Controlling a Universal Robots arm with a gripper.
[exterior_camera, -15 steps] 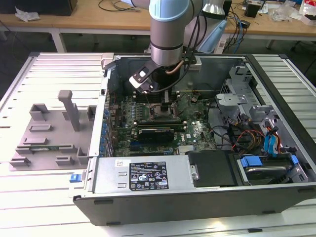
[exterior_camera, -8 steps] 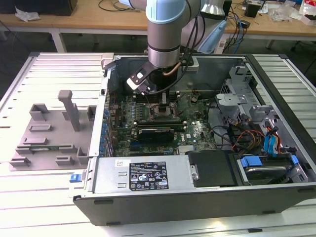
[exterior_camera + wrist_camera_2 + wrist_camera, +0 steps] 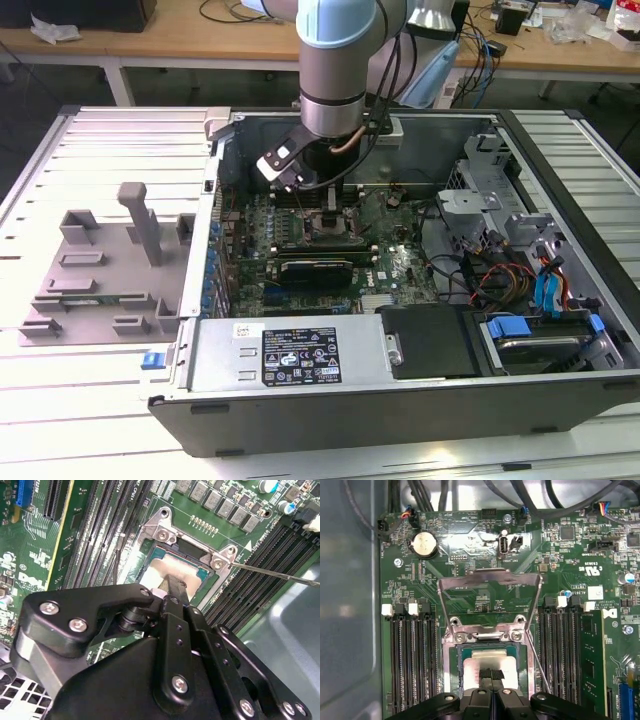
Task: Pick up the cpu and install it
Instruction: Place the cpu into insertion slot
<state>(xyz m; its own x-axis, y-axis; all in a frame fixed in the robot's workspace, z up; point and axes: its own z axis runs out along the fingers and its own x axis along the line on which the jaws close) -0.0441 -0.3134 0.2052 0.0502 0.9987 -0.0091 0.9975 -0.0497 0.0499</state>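
The cpu [image 3: 476,666] lies inside the socket [image 3: 451,655] on the board [image 3: 470,555], within the open case [image 3: 400,410], so the picking up and carrying look done. In both wrist views it sits square within the socket's metal surround. Whether it has dropped fully home I cannot tell.

The pincer [image 3: 490,673] stands straight above it. Its two narrow fingers are together rather than clamped on the chip's edges, and their tips rest on the middle of its top, or hang just over it. In the second wrist view the pincer [image 3: 175,584] meets the cpu [image 3: 154,572] at the same spot. In the exterior view the arm reaches down into the case over the socket [image 3: 330,228].

The install is not finished, by my reading: the plate [image 3: 490,577] is tilted back and open, and the thin lever [image 3: 540,665] stands free beside the socket, not latched.

The cpu is a small flat square with a pale silvery top, matte and a little bright under the light, and a narrow blue-green border shows around it. The fingers hide part of its face.

The grey tray [image 3: 100,270] lies on the worktop [image 3: 80,420] at the exterior view's left, well apart from the work.
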